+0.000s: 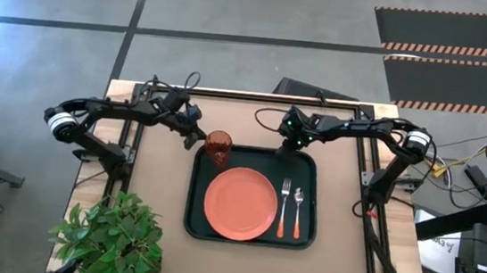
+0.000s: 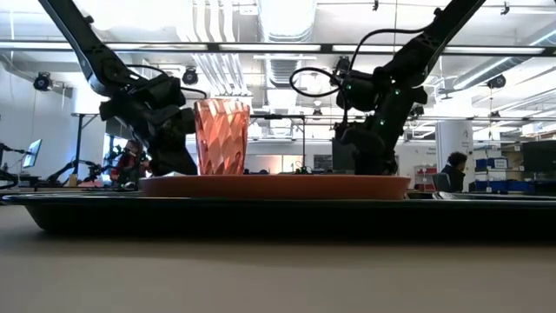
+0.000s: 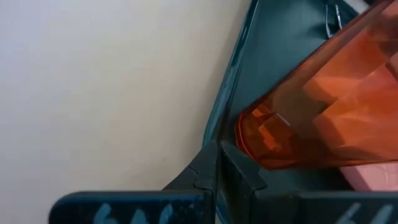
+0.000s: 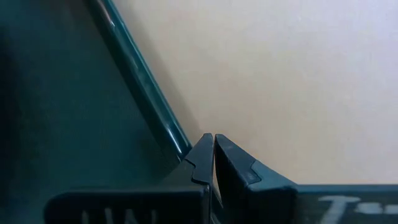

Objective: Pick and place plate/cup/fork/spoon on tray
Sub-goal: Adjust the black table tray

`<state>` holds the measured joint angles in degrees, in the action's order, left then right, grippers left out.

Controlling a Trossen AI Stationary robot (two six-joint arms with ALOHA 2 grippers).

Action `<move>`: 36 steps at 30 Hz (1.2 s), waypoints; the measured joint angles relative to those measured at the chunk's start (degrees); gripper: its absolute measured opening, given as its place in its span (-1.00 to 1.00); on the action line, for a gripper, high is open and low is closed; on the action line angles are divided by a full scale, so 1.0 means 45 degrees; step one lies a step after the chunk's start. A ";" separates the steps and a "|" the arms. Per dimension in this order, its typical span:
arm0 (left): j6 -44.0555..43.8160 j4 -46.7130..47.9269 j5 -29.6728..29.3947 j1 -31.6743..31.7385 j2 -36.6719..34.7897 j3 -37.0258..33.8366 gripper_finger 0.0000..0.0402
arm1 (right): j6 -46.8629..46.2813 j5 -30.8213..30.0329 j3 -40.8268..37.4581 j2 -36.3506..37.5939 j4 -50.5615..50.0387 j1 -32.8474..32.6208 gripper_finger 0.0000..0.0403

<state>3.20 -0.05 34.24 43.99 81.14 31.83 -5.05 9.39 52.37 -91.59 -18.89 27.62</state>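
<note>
The dark tray lies in the middle of the table. On it are the salmon-orange plate, the red-brown cup standing upright in the far left corner, and the fork and the spoon side by side right of the plate. My left gripper is shut, low at the tray's far left rim, just left of the cup; its wrist view shows its fingertips next to the cup's base. My right gripper is shut and empty over the tray's far rim. My left gripper's shut fingers stand close beside the cup's base, coming from the table's left. I cannot tell whether they touch it. The cup stands upright on the tray.
A potted green plant stands at the table's near left corner. Bare tabletop lies right of the tray and left of it. In the low view a person shows far off in the room behind.
</note>
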 joint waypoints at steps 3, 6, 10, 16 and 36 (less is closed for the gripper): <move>-0.0282 -0.0203 -0.0002 -0.0086 0.0052 0.0000 -1.00 | 0.0100 0.0015 -0.0026 0.0000 -0.0017 -0.0001 -0.96; -0.0311 -0.0272 -0.0003 -0.0233 0.0054 0.0000 -1.00 | 0.0221 0.0019 -0.0026 0.0000 -0.0026 0.0033 -0.96; -0.0311 -0.0282 0.0000 -0.0427 0.0054 0.0000 -1.00 | 0.0265 -0.0038 -0.0031 0.0000 -0.0036 0.0028 -0.96; -0.0316 -0.0277 0.0005 -0.0578 0.0049 0.0000 -1.00 | 0.0267 -0.0055 -0.0031 0.0000 -0.0036 0.0029 -0.96; -0.0636 -0.0238 -0.0096 -0.0967 0.0044 0.0000 -1.00 | 0.0425 -0.0073 -0.0031 0.0019 -0.0038 0.0033 -0.96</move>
<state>0.34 -1.13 33.81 39.64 81.34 31.83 -3.14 9.06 52.23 -91.50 -19.05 27.77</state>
